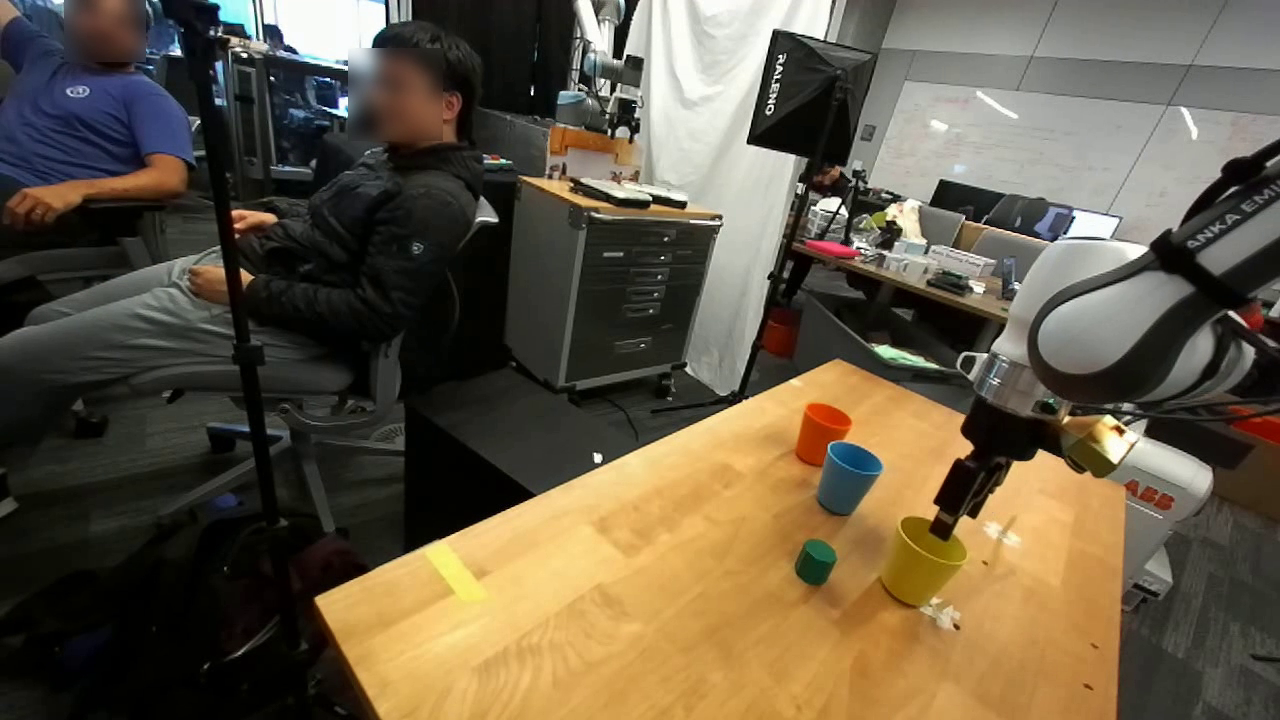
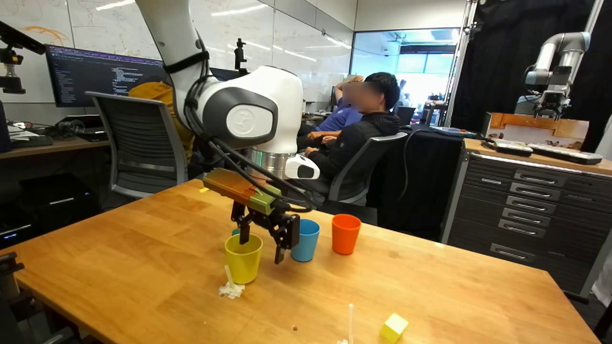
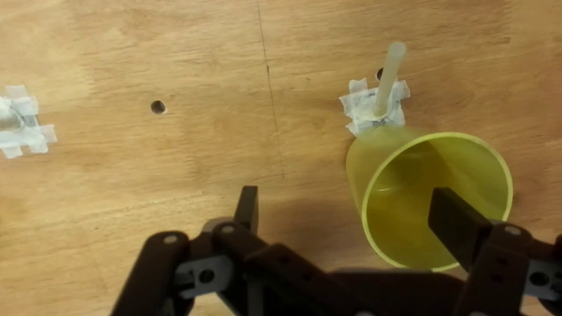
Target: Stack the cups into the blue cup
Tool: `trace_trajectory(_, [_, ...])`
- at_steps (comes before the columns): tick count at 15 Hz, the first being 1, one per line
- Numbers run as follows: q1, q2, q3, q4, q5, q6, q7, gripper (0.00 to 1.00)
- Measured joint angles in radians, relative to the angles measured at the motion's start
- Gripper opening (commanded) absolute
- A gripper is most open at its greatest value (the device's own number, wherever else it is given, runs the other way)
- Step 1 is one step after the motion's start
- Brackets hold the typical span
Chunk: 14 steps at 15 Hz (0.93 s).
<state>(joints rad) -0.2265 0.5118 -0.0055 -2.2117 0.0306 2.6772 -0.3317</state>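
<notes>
Over the yellow cup (image 1: 920, 578), the gripper (image 2: 262, 251) points downward, jaws spread wide, with a side of the cup's wall lying in the gap. One finger (image 3: 459, 226) stands at the cup's mouth; whether its tip reaches below the rim or touches it, cannot tell. The other finger (image 3: 248, 208) hangs outside the cup above the wooden table (image 1: 600, 600), bare wood visible between it and the wall in the wrist view. Arm pose: the Franka arm (image 2: 275, 107) drops from the top of an exterior view, bends at its bulky white joint, and carries the hand beneath the silver wrist ring (image 2: 273, 164); there the outer fingertip sits lower than the one at the cup. Yellow cup: upright, just beside a patch of white tape (image 3: 361, 103) bearing a pale stick (image 3: 389, 79). Blue cup (image 2: 307, 242): upright, between the yellow cup and the orange cup (image 1: 823, 436), apart from both, its edge partly covered by the gripper in an exterior view. Orange cup: upright, farther from the gripper than the blue one. Green block (image 1: 816, 563): near the yellow and blue cups. Small yellow cube (image 2: 394, 328): well apart from all three cups.
</notes>
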Motion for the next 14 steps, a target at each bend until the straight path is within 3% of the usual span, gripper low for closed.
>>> trace_trajectory(1, [-0.001, 0.008, 0.005, 0.005, 0.000, 0.002, -0.008, 1.00])
trace_trajectory(2, [-0.002, 0.016, 0.009, 0.010, 0.000, 0.002, -0.016, 0.80])
trace_trajectory(10, [-0.036, 0.060, 0.047, 0.040, 0.008, 0.005, -0.048, 0.18])
trace_trajectory(12, [-0.049, 0.062, 0.061, 0.043, 0.021, 0.009, -0.058, 0.06])
trace_trajectory(14, [-0.058, 0.062, 0.071, 0.044, 0.028, 0.014, -0.065, 0.02])
